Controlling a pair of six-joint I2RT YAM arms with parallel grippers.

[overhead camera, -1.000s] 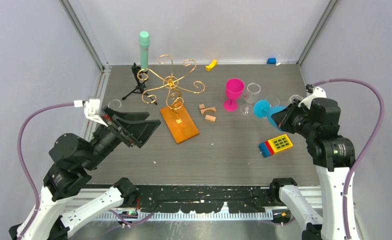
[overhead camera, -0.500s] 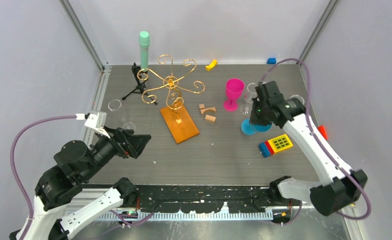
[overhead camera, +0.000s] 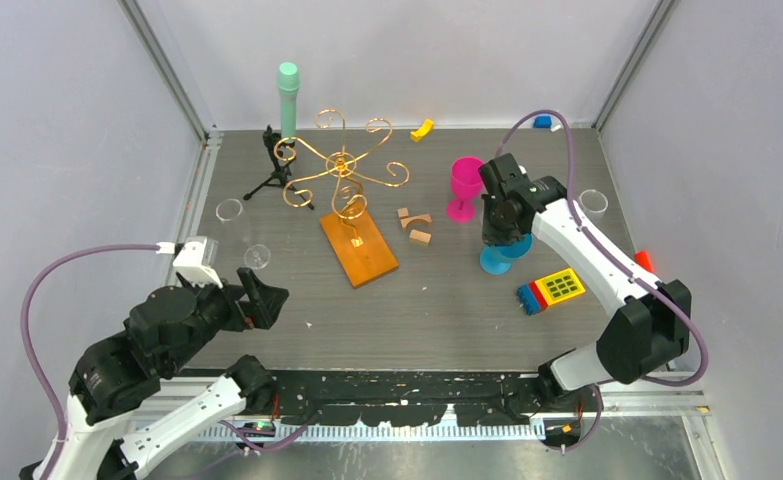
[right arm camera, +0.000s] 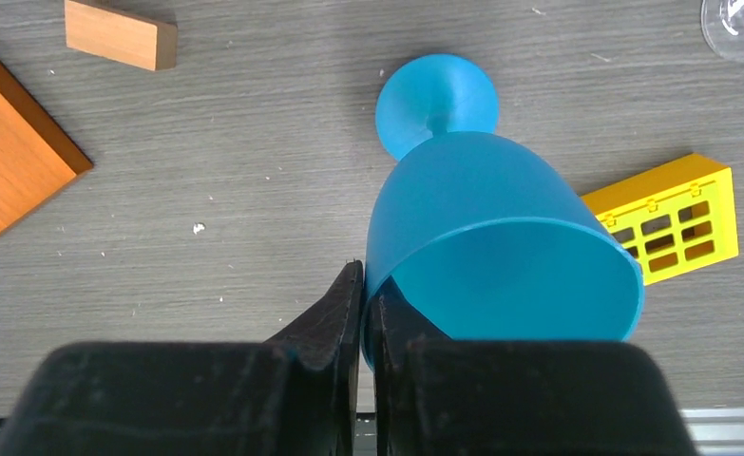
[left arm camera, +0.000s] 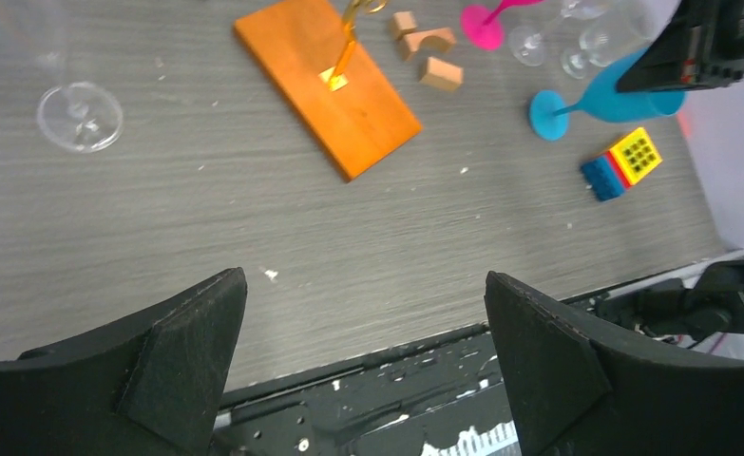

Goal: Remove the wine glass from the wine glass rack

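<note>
Blue wine glass (overhead camera: 494,262), foot down, well apart from gold rack (overhead camera: 342,160)

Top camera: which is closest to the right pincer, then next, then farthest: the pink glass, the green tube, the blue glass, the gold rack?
1. blue glass: the right pincer is pinching its rim.
2. pink glass: just behind, a little to the left.
3. gold rack: middle of the table, further left.
4. green tube: far back left.

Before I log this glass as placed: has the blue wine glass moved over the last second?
Yes. The blue wine glass shifted left, from beyond the yellow toy block to that block's left.
</note>
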